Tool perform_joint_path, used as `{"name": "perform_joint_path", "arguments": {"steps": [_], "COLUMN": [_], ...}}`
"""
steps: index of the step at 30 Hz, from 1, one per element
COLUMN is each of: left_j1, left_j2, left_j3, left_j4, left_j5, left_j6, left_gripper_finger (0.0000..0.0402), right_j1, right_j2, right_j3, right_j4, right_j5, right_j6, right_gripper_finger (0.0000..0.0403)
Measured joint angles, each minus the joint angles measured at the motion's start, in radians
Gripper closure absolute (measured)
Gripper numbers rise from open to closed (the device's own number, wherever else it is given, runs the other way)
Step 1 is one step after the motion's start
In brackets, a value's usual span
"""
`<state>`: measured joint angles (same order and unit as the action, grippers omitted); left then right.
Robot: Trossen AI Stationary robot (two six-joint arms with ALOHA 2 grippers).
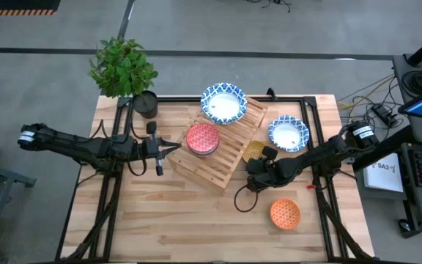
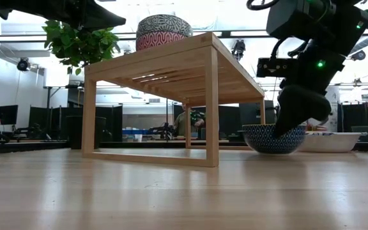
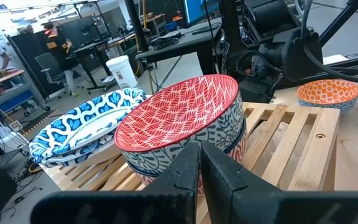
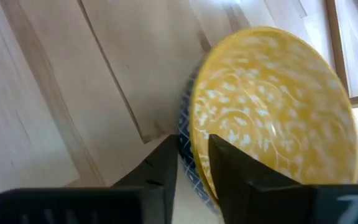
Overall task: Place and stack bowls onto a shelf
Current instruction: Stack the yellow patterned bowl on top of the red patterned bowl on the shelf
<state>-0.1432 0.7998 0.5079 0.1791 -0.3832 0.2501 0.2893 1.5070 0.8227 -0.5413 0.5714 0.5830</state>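
Right gripper (image 4: 191, 158) pinching the rim of the mustard-yellow patterned bowl (image 4: 272, 112), which sits on the table just beside the light wooden slatted shelf (image 1: 229, 150).

Its jaws are clamped on one edge only, so I'd guess the bowl could tilt or slip when lifted, or clip the shelf's side. Left gripper (image 3: 199, 168), jaws together, waits by the pink-red bowl (image 3: 179, 115) on the shelf.

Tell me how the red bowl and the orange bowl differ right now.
The red bowl sits on the shelf; the orange bowl sits on the bare tabletop, off the shelf. The red bowl rests stacked on another bowl, as the left wrist view shows; the orange bowl stands alone. The left hand is close beside the red bowl; no hand is at the orange one. Both are upright, round and patterned.
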Motion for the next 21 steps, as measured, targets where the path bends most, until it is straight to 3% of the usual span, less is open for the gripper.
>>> {"name": "perform_joint_path", "arguments": {"steps": [6,15,21], "left_j1": [0.0,0.0,0.0], "left_j2": [0.0,0.0,0.0], "left_j3": [0.0,0.0,0.0], "left_j4": [0.0,0.0,0.0], "left_j5": [0.0,0.0,0.0], "left_j6": [0.0,0.0,0.0], "left_gripper_finger": [0.0402,0.0402,0.0402], "right_j1": [0.0,0.0,0.005], "right_j2": [0.0,0.0,-0.001], "right_j3": [0.0,0.045,0.155], "right_j4": [-0.006,-0.015,-0.182], "right_j5": [-0.042,-0.055,-0.055], "right_j6": [-0.004,-0.019,-0.007], "right_gripper_finger": [0.0385,0.0388,0.0389]}}
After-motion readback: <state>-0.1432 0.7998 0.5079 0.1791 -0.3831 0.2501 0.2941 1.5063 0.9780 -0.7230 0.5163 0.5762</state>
